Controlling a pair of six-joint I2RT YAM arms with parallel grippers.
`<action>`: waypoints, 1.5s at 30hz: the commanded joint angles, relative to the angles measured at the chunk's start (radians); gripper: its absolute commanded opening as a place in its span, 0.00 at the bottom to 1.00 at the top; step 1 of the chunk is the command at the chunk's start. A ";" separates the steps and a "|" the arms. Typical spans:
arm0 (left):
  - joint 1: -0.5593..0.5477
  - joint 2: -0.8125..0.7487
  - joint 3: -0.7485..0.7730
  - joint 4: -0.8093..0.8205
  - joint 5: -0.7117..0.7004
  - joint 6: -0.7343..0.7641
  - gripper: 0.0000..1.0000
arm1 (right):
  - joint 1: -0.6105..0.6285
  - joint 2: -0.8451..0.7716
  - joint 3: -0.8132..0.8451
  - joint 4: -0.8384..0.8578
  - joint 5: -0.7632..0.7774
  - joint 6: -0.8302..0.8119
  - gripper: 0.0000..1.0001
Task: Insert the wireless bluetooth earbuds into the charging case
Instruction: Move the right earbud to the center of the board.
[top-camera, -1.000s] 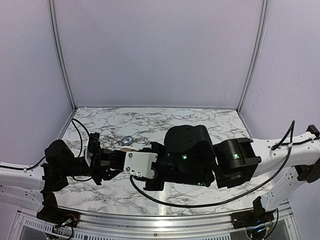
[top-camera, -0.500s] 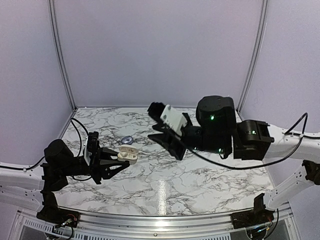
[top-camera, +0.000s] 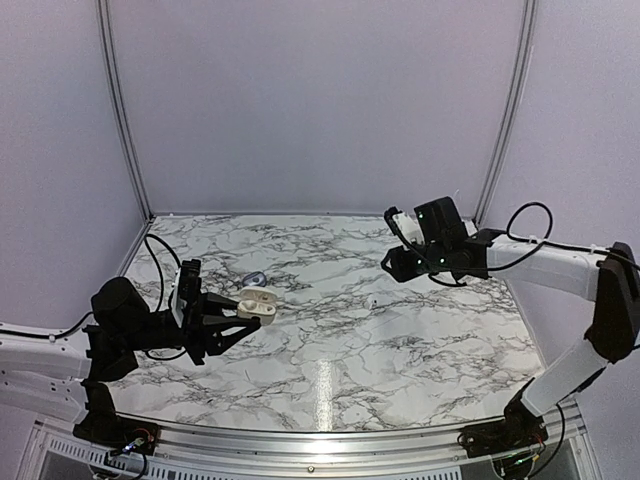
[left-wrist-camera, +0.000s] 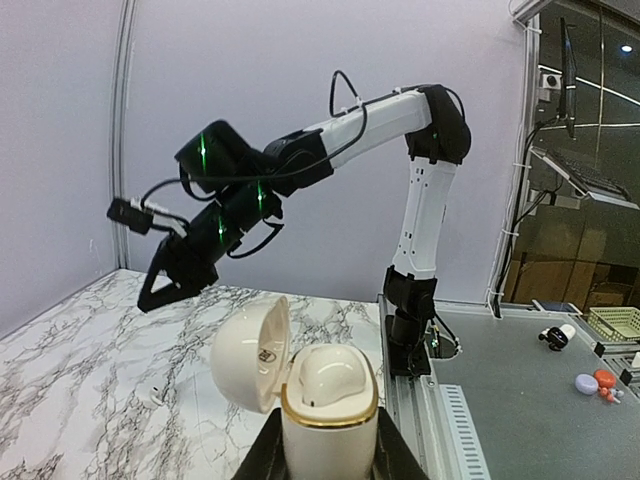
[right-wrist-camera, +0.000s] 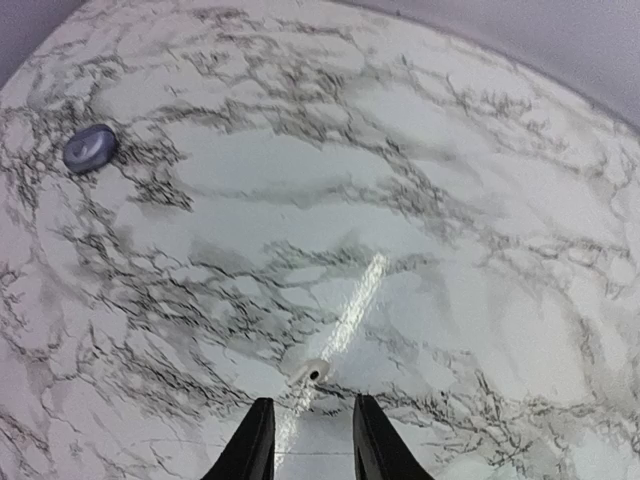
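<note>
The left gripper (left-wrist-camera: 328, 447) is clamped on the open cream charging case (left-wrist-camera: 330, 400), while one earbud (right-wrist-camera: 312, 371) lies apart on the marble table (right-wrist-camera: 450, 200), just ahead of the right gripper (right-wrist-camera: 311, 415), whose narrowly parted jaws hold nothing.

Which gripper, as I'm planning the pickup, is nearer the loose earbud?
The right gripper: the earbud lies just ahead of its fingertips; the left gripper grips the charging case.
</note>
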 joint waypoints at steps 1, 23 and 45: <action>0.005 0.013 -0.006 0.043 -0.009 -0.003 0.00 | -0.026 0.077 -0.033 0.006 -0.023 0.040 0.28; 0.007 0.038 -0.002 0.046 -0.004 0.005 0.00 | -0.026 0.388 0.093 0.001 -0.090 -0.012 0.33; 0.008 0.064 0.026 0.044 0.016 0.003 0.00 | 0.028 0.419 0.186 -0.059 -0.150 -0.077 0.34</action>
